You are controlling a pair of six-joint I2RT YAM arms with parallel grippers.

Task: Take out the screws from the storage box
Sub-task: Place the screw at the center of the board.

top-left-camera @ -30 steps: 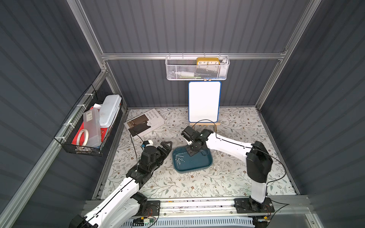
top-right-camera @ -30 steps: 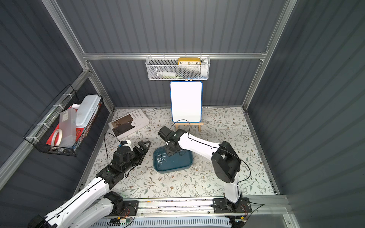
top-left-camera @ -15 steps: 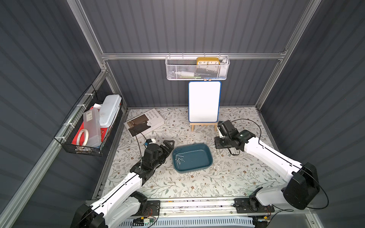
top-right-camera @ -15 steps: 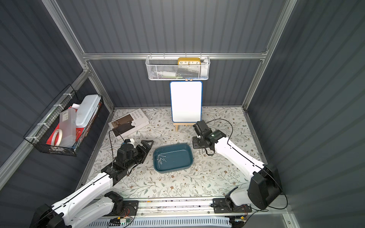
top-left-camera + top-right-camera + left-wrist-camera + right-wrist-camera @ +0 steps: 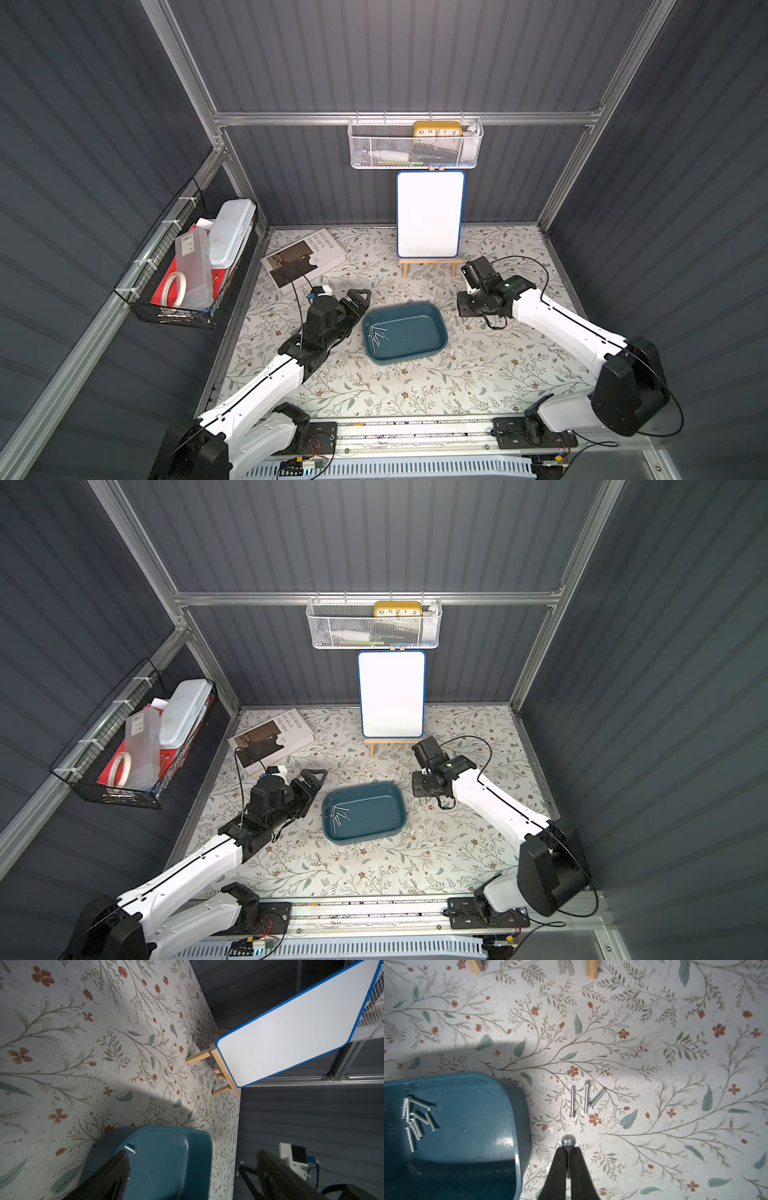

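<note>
The right jaws pinch 1 screw [image 5: 568,1140] by its shank, head forward, over bare counter [image 5: 654,1064] just beside the box [image 5: 477,1095], likely to lay it by the 3 screws [image 5: 586,1101] already out. The other screws [image 5: 417,1118] lie clustered in the box. The left jaws stand spread, empty, in the air by the box's left side. The easel [image 5: 430,266] stands near, but nothing blocks the drop.

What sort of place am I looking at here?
Probably a robot test booth: grey panel walls on a metal frame, a left arm and a right arm on a front rail, and a floral table cover.
</note>
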